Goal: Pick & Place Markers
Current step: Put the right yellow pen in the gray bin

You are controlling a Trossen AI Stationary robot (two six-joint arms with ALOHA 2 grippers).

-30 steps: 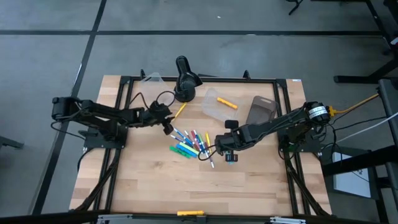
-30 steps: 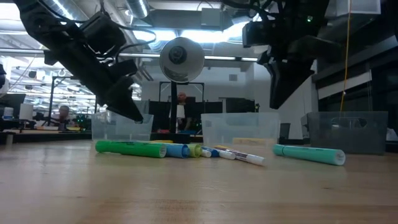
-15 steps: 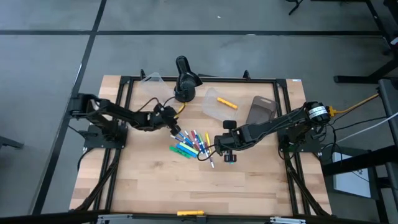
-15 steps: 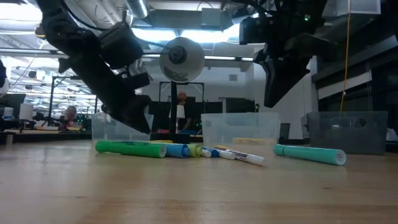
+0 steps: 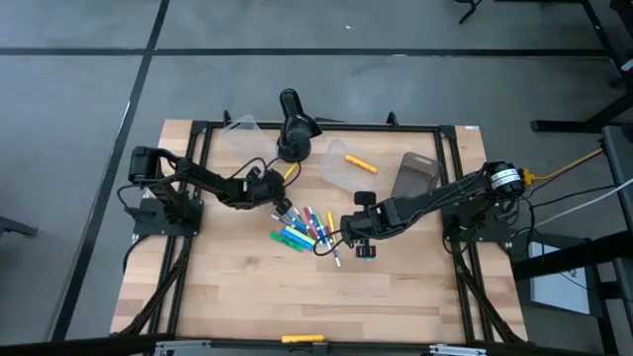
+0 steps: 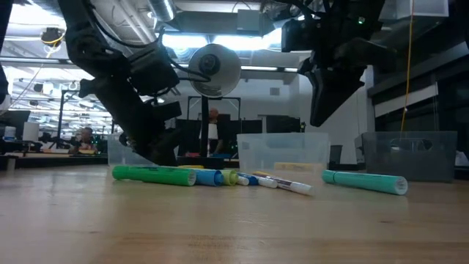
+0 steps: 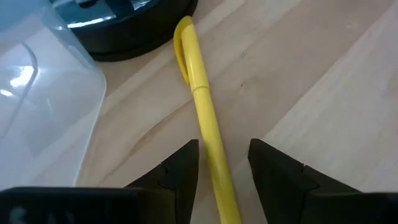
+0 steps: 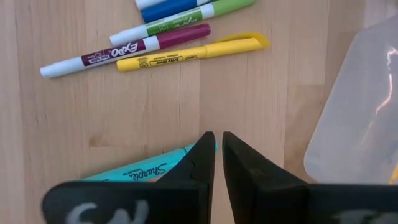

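A heap of markers (image 5: 302,227) in mixed colours lies on the wooden table's middle; it also shows in the low view (image 6: 212,177). A yellow marker (image 7: 202,106) lies apart, near the lamp base. My left gripper (image 7: 224,171) is open, low over the table, one finger on each side of that yellow marker's near end; it also shows in the high view (image 5: 278,194). My right gripper (image 8: 219,155) is shut and empty, above the table beside a teal marker (image 8: 134,172), right of the heap (image 5: 362,237).
A black desk lamp (image 5: 294,129) stands at the far middle, its base (image 7: 124,25) just beyond the yellow marker. A clear tub (image 5: 348,168) holds an orange marker. A greyish tub (image 5: 415,176) stands right of it, and another clear tub (image 5: 240,124) at the far left.
My left gripper has gone down toward the table and a little toward the table's right, to the yellow marker near the lamp. The markers have stayed where they were.
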